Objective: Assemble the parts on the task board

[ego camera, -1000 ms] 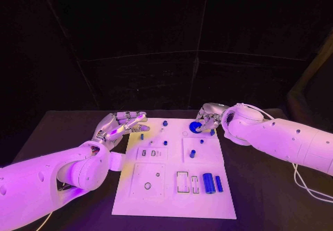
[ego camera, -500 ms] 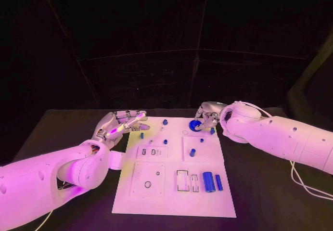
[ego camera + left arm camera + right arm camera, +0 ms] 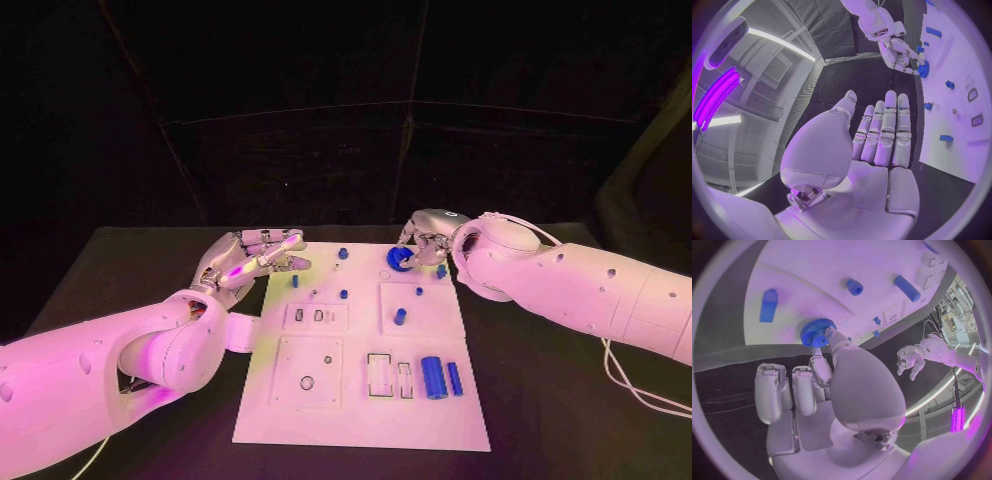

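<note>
— Where do we see the blue gear (image 3: 400, 257)?

— At the far end of the task board (image 3: 361, 410), near its right-hand far corner. In the right wrist view we see its toothed rim (image 3: 814, 333) pinched between the thumb and a finger of the right hand (image 3: 427, 240), low over the white surface.

— And the other parts?

— We find a large blue cylinder (image 3: 433, 378) and a thinner one (image 3: 454, 380) lying side by side near the board's near right, and a small blue peg (image 3: 400, 318) in the middle.

— The left hand (image 3: 257, 258)?

— It hovers just off the board's far left edge, over the black table (image 3: 548, 400). We see its fingers (image 3: 891, 127) straight and side by side, holding nothing.
</note>
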You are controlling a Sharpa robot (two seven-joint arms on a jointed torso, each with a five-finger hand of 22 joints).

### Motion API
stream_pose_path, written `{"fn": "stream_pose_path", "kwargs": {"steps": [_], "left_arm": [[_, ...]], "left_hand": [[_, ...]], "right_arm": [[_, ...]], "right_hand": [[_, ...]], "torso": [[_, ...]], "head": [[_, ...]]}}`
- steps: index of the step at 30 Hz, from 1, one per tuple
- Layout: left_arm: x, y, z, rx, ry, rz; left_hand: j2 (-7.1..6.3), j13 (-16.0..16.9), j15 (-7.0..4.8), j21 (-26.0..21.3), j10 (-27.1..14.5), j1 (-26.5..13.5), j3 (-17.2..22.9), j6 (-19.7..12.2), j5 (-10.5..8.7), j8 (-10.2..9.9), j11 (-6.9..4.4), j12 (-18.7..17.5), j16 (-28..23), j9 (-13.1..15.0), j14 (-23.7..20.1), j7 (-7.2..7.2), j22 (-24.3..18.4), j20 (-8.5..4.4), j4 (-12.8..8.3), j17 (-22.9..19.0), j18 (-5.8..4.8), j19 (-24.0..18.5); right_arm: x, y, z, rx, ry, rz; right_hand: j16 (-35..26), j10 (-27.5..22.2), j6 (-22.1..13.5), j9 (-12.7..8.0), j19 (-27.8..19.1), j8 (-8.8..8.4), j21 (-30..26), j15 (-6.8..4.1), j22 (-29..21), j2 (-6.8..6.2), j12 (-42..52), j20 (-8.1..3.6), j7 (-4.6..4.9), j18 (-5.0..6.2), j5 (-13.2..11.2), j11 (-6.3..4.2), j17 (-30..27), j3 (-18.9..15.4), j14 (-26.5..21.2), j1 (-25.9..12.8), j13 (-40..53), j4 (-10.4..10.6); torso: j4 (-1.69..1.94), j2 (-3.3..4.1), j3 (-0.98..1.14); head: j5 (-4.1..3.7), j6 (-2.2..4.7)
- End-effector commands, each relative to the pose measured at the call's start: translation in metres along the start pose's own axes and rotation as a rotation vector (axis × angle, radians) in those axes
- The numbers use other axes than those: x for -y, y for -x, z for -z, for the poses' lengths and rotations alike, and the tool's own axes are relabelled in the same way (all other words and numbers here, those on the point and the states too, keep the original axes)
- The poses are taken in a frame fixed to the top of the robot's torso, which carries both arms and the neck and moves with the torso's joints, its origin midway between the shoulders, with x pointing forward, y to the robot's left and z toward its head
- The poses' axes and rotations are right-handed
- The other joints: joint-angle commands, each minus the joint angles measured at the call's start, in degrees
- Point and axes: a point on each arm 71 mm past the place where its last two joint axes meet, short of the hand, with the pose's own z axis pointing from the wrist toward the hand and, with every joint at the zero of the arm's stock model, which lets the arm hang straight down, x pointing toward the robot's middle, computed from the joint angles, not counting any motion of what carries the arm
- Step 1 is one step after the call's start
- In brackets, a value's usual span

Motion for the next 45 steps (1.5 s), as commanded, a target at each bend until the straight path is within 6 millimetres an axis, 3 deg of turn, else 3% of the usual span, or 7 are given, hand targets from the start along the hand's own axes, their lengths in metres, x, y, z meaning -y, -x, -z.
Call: {"fn": "stream_pose_path", "kwargs": {"steps": [1, 7, 15, 21, 29, 41, 45], "left_arm": [[0.001, -0.002, 0.000, -0.014, -0.008, 0.003], [0.002, -0.002, 0.000, -0.014, -0.008, 0.003], [0.002, -0.003, 0.001, -0.018, -0.008, 0.005], [0.002, -0.004, 0.000, -0.019, -0.008, 0.006], [0.002, -0.004, 0.000, -0.020, -0.008, 0.006], [0.001, -0.005, -0.001, -0.022, -0.008, 0.007], [0.001, -0.005, -0.001, -0.022, -0.007, 0.007]], "left_hand": [[0.52, -0.06, -0.05, -0.26, 0.21, -0.03, -0.04, 0.15, 0.27, -0.25, 0.07, -0.36, -0.36, -0.06, 0.37, 0.06, -0.06, 0.02, -0.33, 0.05, 0.85, 0.36], [0.52, -0.06, -0.05, -0.26, 0.21, -0.03, -0.04, 0.15, 0.27, -0.25, 0.07, -0.36, -0.36, -0.06, 0.37, 0.06, -0.06, 0.02, -0.33, 0.05, 0.85, 0.36], [0.52, -0.06, -0.05, -0.26, 0.21, -0.03, -0.04, 0.15, 0.27, -0.25, 0.07, -0.36, -0.36, -0.06, 0.37, 0.06, -0.06, 0.02, -0.33, 0.05, 0.85, 0.36], [0.52, -0.06, -0.05, -0.26, 0.21, -0.03, -0.04, 0.15, 0.27, -0.25, 0.07, -0.36, -0.36, -0.06, 0.37, 0.06, -0.06, 0.02, -0.33, 0.05, 0.85, 0.36], [0.63, -0.07, -0.06, -0.34, 0.27, 0.03, -0.06, 0.19, 0.27, -0.35, 0.07, -0.49, -0.47, -0.07, 0.40, 0.08, -0.13, 0.00, -0.52, 0.12, 0.85, 0.44], [0.63, -0.07, -0.06, -0.34, 0.27, 0.03, -0.06, 0.19, 0.27, -0.35, 0.07, -0.49, -0.47, -0.07, 0.40, 0.08, -0.13, 0.00, -0.52, 0.12, 0.85, 0.44], [0.63, -0.07, -0.06, -0.34, 0.27, 0.03, -0.06, 0.19, 0.27, -0.35, 0.07, -0.49, -0.47, -0.07, 0.40, 0.08, -0.13, 0.00, -0.52, 0.12, 0.85, 0.44]], "right_arm": [[-0.011, 0.010, 0.002, 0.120, 0.063, -0.006], [-0.036, 0.013, 0.007, 0.172, 0.107, -0.012], [-0.084, 0.008, 0.000, 0.188, 0.176, 0.005], [-0.104, -0.003, -0.010, 0.154, 0.197, 0.018], [-0.113, -0.014, -0.018, 0.102, 0.195, 0.040], [-0.116, -0.022, -0.026, 0.072, 0.157, 0.086], [-0.116, -0.024, -0.027, 0.064, 0.149, 0.100]], "right_hand": [[0.25, 0.67, 3.32, 0.46, 2.10, 0.04, 0.33, -0.38, 9.61, 0.49, 0.17, -0.46, -1.53, -0.45, 1.06, -0.18, 4.41, 1.23, 3.86, -0.96, 0.25, 0.46], [0.29, 0.57, 3.03, 0.15, 2.25, -0.86, 0.41, -0.26, 9.84, -0.73, -0.10, -0.43, -1.28, -0.50, 2.15, 0.02, 4.59, 2.00, 3.89, -2.84, 0.28, 0.84], [0.32, 0.51, 3.02, 0.10, 2.37, -1.06, 0.48, -0.20, 10.01, -0.85, -0.23, -0.38, -1.24, -0.54, 2.12, 0.08, 4.68, 2.25, 3.90, -3.29, 0.23, 0.98], [0.25, 0.43, 3.03, 0.09, 2.39, -1.10, 0.49, -0.20, 10.05, -0.83, -0.41, -0.37, -1.24, -0.55, 2.14, 0.07, 4.51, 2.36, 3.87, -3.33, 0.09, 0.98], [0.25, 0.33, 2.99, 0.07, 2.41, -1.20, 0.50, -0.19, 10.07, -0.89, -0.58, -0.35, -1.23, -0.56, 2.18, 0.08, 4.51, 2.51, 3.86, -3.35, -0.02, 0.92], [0.21, -0.47, 2.42, -0.09, 2.37, -1.97, 0.47, 0.01, 10.05, -1.75, -1.99, -0.19, -0.90, -0.55, 1.85, 0.35, 4.53, 3.02, 3.84, -4.16, -1.03, 0.81], [0.22, -0.72, 2.05, -0.14, 2.31, -2.54, 0.44, 0.23, 9.99, -2.34, -2.44, 0.02, -0.66, -0.53, -0.46, 0.59, 4.63, 3.19, 3.85, -5.05, -1.28, 0.87]], "torso": [[0.00, -0.04, -0.05], [0.10, -0.05, -0.10], [0.14, 0.04, -0.12], [0.24, 0.05, -0.09], [-0.05, 0.03, -0.03], [0.00, 0.03, -0.01], [0.01, 0.04, -0.01]], "head": [[0.05, 0.08], [0.16, 0.19], [0.46, 0.13], [0.68, 0.06], [0.97, 0.01], [0.94, -0.11], [0.90, -0.13]]}}
